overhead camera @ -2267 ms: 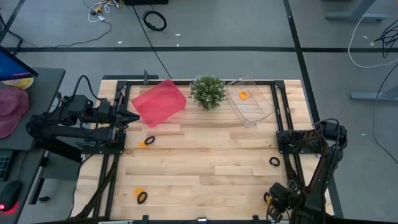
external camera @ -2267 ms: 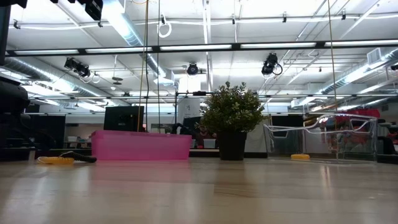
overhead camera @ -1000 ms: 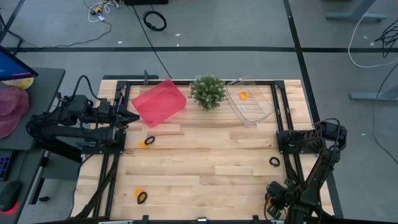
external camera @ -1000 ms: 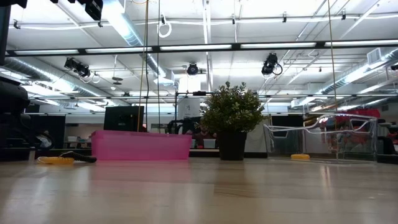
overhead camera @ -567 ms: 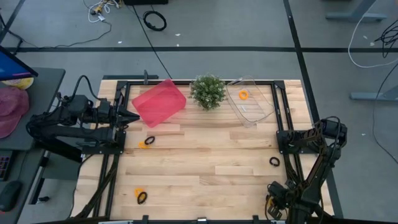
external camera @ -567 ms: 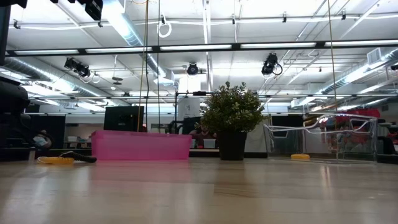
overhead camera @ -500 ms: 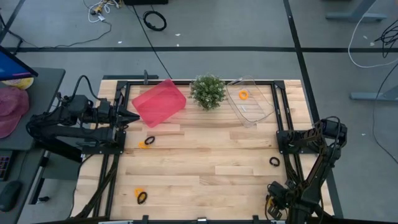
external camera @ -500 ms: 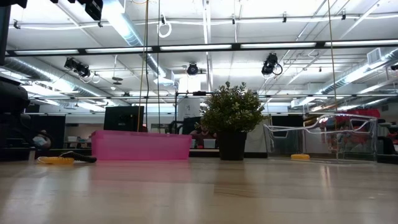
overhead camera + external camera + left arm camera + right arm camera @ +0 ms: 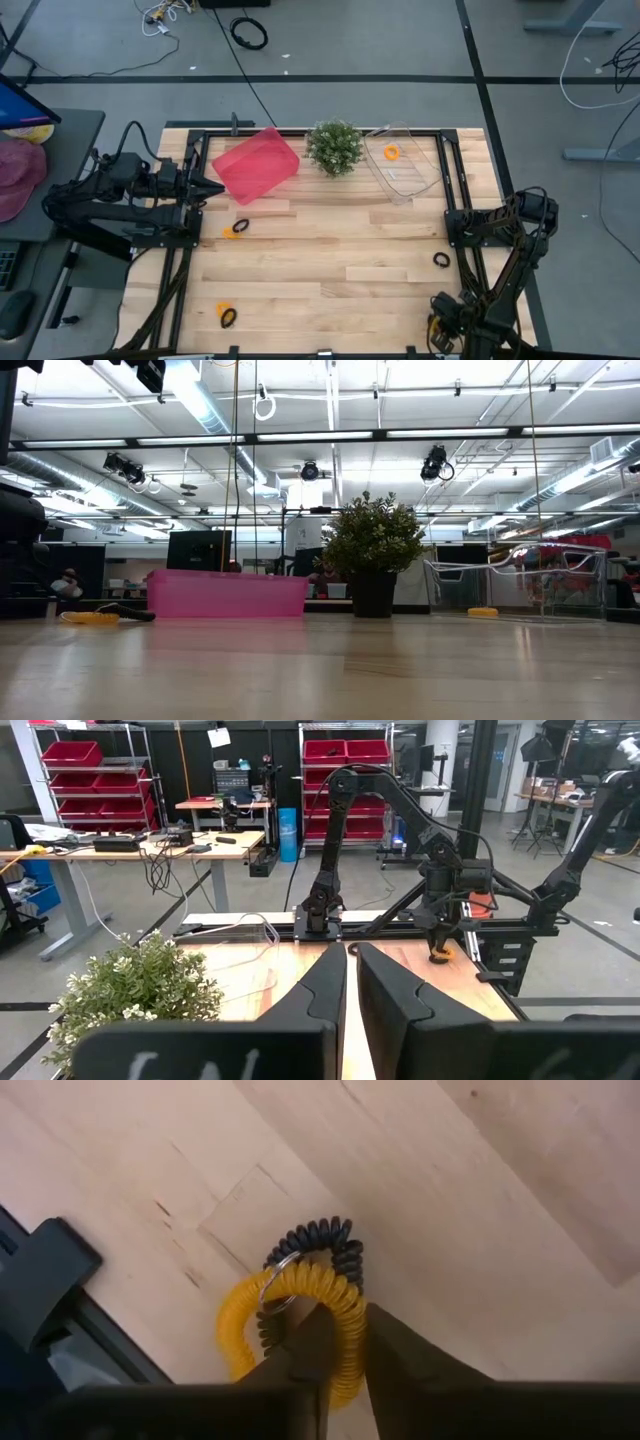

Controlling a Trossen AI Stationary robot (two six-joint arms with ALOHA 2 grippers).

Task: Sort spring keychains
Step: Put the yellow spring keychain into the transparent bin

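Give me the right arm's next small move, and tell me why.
Probably lift straight up a little. In the right wrist view the right hand is pinched on the yellow coil, which lies on the table tangled with a black coil. A small lift would show whether they separate before carrying yellow to the clear bin, where one orange coil already sits.

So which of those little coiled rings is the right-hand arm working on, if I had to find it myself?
Start at the wooden table and go to its near right corner, where the right gripper points down. Its fingers are pinched on a yellow spring keychain that lies tangled with a black spring keychain. The other pairs lie on the table's left side, and the nearby black one lies alone.
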